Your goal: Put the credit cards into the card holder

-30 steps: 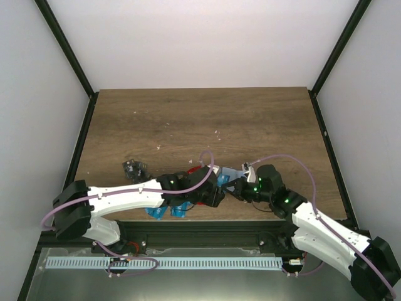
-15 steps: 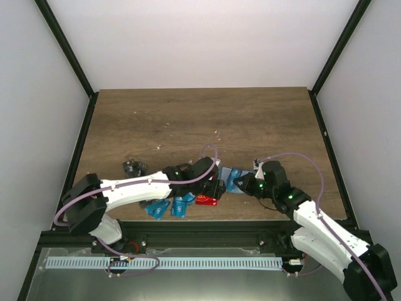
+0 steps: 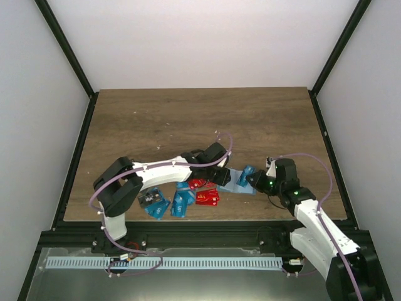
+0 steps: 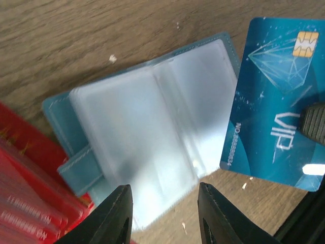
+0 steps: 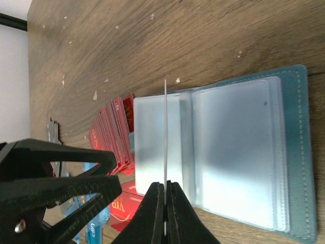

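Seen from above, your two arms meet over the wooden table (image 3: 188, 119), close to its near edge and a little right of centre. The card holder (image 3: 237, 182) lies flat there, between the two grippers. The left wrist camera shows it opened like a book, with the teal cover underneath and the clear plastic sleeves facing up.

Your left gripper (image 4: 165, 208) hangs over the holder. Its jaws are parted to a moderate gap and there is nothing between them.

Your right gripper (image 5: 165, 192) has its jaws pinched tight on a blue card (image 4: 277, 96), a glossy one with a gold chip and the letters VIP. In the right wrist view that card shows edge-on, as a thin pale line rising from the fingertips across the holder's sleeves. You cannot tell whether the card touches the holder.

A fanned pile of red cards (image 3: 205, 194) lies just left of the holder and reaches its left edge. Further left, by the table's near edge, lie loose blue cards (image 3: 182, 204) and a dark card (image 3: 149, 199).
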`<state>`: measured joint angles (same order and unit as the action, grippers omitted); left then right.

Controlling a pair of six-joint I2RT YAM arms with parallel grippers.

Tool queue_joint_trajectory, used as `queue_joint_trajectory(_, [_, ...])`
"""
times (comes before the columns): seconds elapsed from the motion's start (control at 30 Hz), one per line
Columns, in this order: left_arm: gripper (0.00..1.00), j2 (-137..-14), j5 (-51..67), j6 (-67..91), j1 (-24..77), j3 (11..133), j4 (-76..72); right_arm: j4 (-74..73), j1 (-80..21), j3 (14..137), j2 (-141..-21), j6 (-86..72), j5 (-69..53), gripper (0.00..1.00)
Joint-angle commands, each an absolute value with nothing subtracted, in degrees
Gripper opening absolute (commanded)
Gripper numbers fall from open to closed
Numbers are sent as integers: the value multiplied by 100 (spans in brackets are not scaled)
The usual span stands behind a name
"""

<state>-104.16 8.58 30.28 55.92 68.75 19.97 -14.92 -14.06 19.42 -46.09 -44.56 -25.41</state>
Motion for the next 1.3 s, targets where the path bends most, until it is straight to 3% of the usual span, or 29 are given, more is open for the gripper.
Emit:
queue_joint_trajectory(0.0, [36,-10823,1143,2740,5476,7259,1938,-1385,-1167,1842,-4606,-4018,-2819,1])
queue_joint_trajectory(0.33, [26,-11275,1086,2659,5280,7266,1920,-706,-1136,1491,-4794,-3977,-3010,1])
queue_joint_trajectory(1.27, [22,-11348,950,2685,5255,6974,1843,419,-1128,1188,-5788,-3914,-3080,1])
